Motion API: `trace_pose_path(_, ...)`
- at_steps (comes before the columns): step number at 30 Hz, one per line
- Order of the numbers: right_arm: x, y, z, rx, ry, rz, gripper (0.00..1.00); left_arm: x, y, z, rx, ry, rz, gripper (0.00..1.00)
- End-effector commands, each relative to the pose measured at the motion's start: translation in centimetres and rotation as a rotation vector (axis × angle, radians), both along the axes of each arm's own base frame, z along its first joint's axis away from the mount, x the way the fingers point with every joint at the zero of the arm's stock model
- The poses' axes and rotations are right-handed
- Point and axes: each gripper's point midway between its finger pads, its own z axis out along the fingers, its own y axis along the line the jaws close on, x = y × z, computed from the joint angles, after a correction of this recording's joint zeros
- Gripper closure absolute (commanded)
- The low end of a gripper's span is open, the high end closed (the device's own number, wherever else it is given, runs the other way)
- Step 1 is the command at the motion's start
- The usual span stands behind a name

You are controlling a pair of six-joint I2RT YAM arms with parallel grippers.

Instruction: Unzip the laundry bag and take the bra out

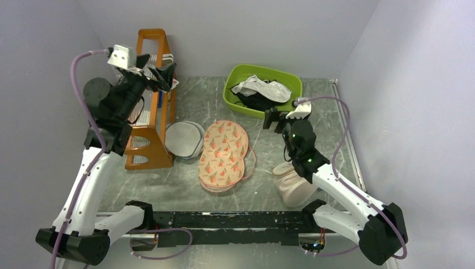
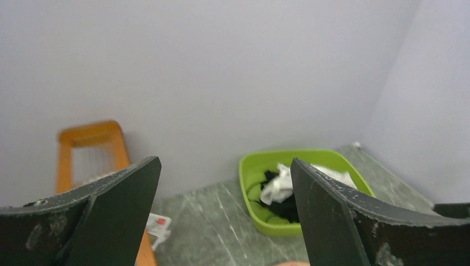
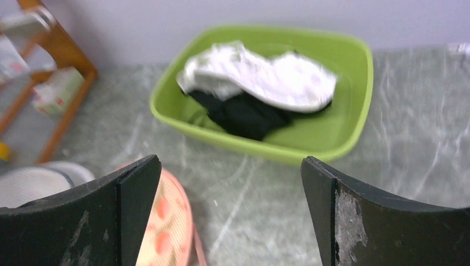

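The laundry bag [image 1: 224, 156], a two-lobed cream pouch with an orange-pink print, lies flat in the middle of the table; its edge also shows in the right wrist view [image 3: 166, 221]. The bra [image 1: 260, 87], a white soft garment, lies on top of black garments in a green basin [image 1: 232, 102], and it shows in both wrist views [image 2: 279, 187] [image 3: 260, 75]. My left gripper [image 1: 158, 72] [image 2: 225, 160] is raised high over the orange rack, open and holding nothing. My right gripper [image 1: 274, 119] [image 3: 231, 159] hangs open between the pouch and the basin, also holding nothing.
An orange wooden rack [image 1: 151, 101] stands at the left. A round grey-white mesh disc [image 1: 185, 139] lies beside the printed pouch. A plain beige mesh pouch [image 1: 294, 185] lies under my right arm. Walls close in the back and both sides.
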Motion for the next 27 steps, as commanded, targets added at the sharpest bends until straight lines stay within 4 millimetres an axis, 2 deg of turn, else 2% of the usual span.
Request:
trace_pose_path(1, -0.3, -0.9, 8.3, -0.025, -0.102, -0.055, 0.00, -2.1, 3.6, 4.9, -0.010, -0.084, 0.165, 0.00)
trace_pose_path(5, -1.2, -1.1, 15.3, -0.004, -0.200, -0.028, 0.00, -3.8, 5.2, 6.8, -0.023, -0.132, 0.231, 0.01)
trace_pose_path(7, -1.7, -1.5, 19.5, 0.007, -0.242, -0.036, 0.00, -4.4, 6.1, 7.3, -0.037, -0.146, 0.278, 0.00)
trace_pose_path(12, -2.5, -4.1, 24.9, -0.054, -0.292, -0.134, 0.00, -4.8, 7.6, 7.3, -0.045, -0.131, 0.353, 0.01)
trace_pose_path(14, -2.4, -5.6, 26.0, -0.097, -0.282, -0.221, 0.00, -4.5, 7.7, 6.8, -0.035, -0.112, 0.362, 0.01)
trace_pose_path(17, -2.1, -7.1, 26.5, -0.146, -0.259, -0.316, 0.00, -3.9, 7.9, 5.8, -0.028, -0.078, 0.378, 0.01)
trace_pose_path(21, -2.0, -7.2, 27.1, -0.142, -0.276, -0.333, 0.00, -3.4, 8.0, 5.3, -0.013, -0.053, 0.389, 0.01)
trace_pose_path(27, -3.0, -6.9, 28.3, -0.074, -0.344, -0.286, 0.00, -3.2, 8.4, 5.2, -0.006, -0.045, 0.414, 0.01)
